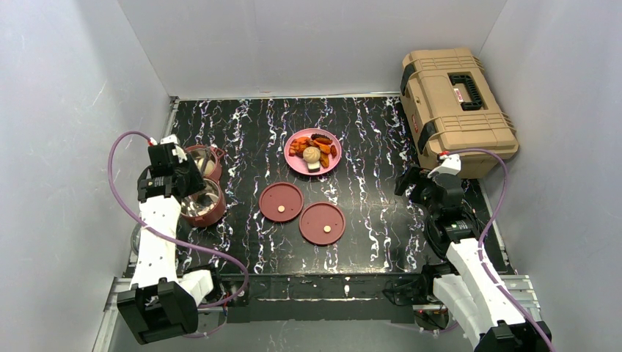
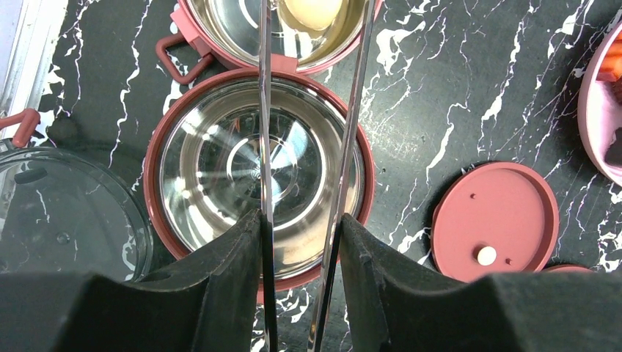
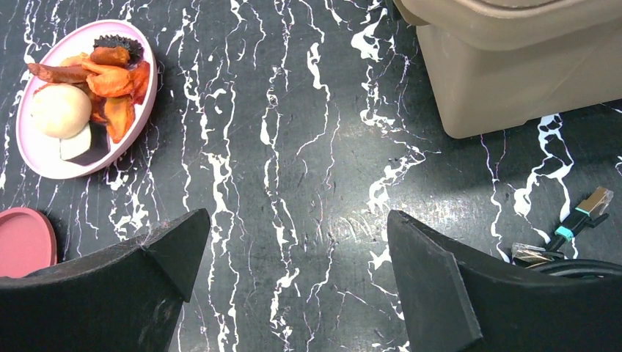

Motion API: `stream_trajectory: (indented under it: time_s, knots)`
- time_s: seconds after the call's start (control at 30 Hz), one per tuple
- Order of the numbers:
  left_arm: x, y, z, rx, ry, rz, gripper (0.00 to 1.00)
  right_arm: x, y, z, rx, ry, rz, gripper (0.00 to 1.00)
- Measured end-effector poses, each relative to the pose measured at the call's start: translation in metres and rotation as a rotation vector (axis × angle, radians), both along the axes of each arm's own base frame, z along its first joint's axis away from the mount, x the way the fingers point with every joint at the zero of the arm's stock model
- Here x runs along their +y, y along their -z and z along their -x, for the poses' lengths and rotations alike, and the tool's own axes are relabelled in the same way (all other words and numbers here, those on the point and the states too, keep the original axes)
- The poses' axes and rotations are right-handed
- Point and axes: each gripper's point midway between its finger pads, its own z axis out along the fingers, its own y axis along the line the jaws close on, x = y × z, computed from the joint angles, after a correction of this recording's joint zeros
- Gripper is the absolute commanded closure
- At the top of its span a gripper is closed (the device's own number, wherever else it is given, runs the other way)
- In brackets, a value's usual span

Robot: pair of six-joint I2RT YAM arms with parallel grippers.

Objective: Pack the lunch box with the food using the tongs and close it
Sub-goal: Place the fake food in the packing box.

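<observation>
At left, the left gripper [image 2: 299, 218] clamps its fingers on the tongs [image 2: 265, 110]. The blades are slightly parted and reach over the empty near bowl [image 2: 149, 180] toward the far bowl [image 1: 220, 163], which holds an egg-like piece [image 2: 312, 11], probably the drop-off spot. Two lids [image 1: 281, 202] lie centre, seemingly set aside for closing. The food [image 1: 315, 147] sits on a pink plate [image 1: 290, 158]. The right gripper [image 3: 297, 218] gapes empty near a tan toolbox [image 1: 455, 103]. The table [image 1: 367, 183] is black with white veins, the walls plain grey.

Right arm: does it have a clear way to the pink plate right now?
Probably yes. The right gripper is open and empty, and only bare tabletop lies between it and the pink plate ahead-left; the tan toolbox sits off to the other side.
</observation>
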Motion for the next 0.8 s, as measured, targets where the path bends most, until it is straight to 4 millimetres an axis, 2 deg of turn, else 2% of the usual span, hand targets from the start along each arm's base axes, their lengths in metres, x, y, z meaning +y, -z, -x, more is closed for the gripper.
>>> stream_trajectory:
  time_s: [0.27,0.4,0.5,0.8]
  knots:
    - [-0.004,-0.010,0.000,-0.044,0.024,0.002,0.62,-0.001,-0.001,0.001,-0.003,0.000,0.009,0.00]
    - [-0.013,-0.014,-0.002,-0.062,0.066,-0.004,0.62,-0.003,-0.002,0.001,-0.005,0.005,0.019,0.00]
    - [-0.028,-0.014,-0.004,-0.063,0.136,-0.015,0.62,-0.005,-0.002,0.001,-0.005,0.012,0.026,0.00]
    - [-0.095,-0.017,-0.002,-0.074,0.426,-0.002,0.63,-0.009,-0.014,-0.003,-0.024,0.036,0.039,0.00]
